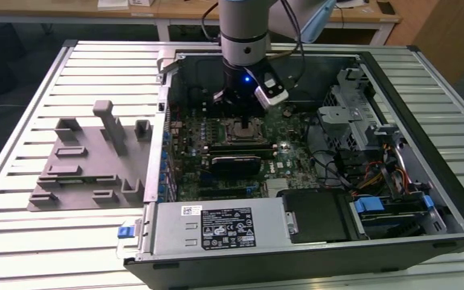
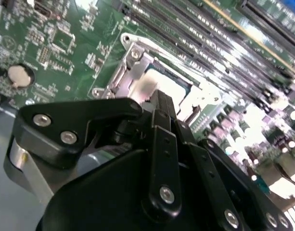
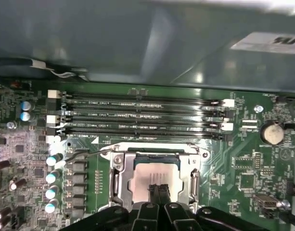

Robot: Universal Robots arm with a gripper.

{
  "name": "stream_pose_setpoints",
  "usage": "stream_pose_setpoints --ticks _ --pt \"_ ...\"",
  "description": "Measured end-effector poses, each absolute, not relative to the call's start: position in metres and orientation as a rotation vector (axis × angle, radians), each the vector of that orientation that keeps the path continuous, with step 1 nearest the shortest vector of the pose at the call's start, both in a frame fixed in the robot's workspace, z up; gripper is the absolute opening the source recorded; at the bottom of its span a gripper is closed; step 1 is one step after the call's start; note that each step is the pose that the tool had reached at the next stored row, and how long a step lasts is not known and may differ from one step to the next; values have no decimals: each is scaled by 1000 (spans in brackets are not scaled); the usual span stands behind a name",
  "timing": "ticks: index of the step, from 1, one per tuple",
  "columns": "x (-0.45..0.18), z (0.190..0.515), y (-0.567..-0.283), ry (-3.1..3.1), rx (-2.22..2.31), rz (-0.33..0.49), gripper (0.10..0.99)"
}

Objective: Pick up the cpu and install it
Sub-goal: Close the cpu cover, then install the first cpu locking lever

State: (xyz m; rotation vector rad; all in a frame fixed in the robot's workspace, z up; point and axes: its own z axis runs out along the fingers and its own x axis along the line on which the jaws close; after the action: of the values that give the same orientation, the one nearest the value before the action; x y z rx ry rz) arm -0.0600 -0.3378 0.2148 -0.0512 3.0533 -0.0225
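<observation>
Motherboard socket (image 3: 119, 179), cpu (image 3: 146, 177) perhaps beneath closed fingers (image 3: 155, 195).

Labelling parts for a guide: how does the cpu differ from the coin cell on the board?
The cpu is square, the coin cell round. The cpu is larger than the coin cell. The cpu lies in the socket frame; the coin cell sits apart. Both are flat and silvery.
</observation>
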Motion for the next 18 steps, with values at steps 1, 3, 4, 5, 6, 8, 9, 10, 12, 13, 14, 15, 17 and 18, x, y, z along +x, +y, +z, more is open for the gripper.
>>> stream_pose_setpoints --ticks 1,3,4,5,6,8,9,10,12,13,14,15,17,18 --pt "-60 217 -338 3053 -51 -23 106" --pt "-60 221 -338 3053 -51 -22 106" --pt "-60 221 -338 3053 -51 -22 106" --pt "-60 221 -338 3053 -51 -22 106" --pt "-60 221 -338 3053 -51 -22 106" --pt "-60 222 -338 3053 -51 -22 106" --pt "-60 222 -338 3053 -51 -22 106" --pt "-60 222 -338 3053 -51 -22 106" --pt "-60 222 -338 3053 -51 -22 106" --pt "-60 222 -338 3053 -51 -22 106" --pt "-60 222 -338 3053 -51 -22 106" --pt "-60 222 -338 3053 -51 -22 106" --pt "-61 222 -338 3053 -51 -23 106" --pt "-62 222 -338 3053 -51 -23 106"
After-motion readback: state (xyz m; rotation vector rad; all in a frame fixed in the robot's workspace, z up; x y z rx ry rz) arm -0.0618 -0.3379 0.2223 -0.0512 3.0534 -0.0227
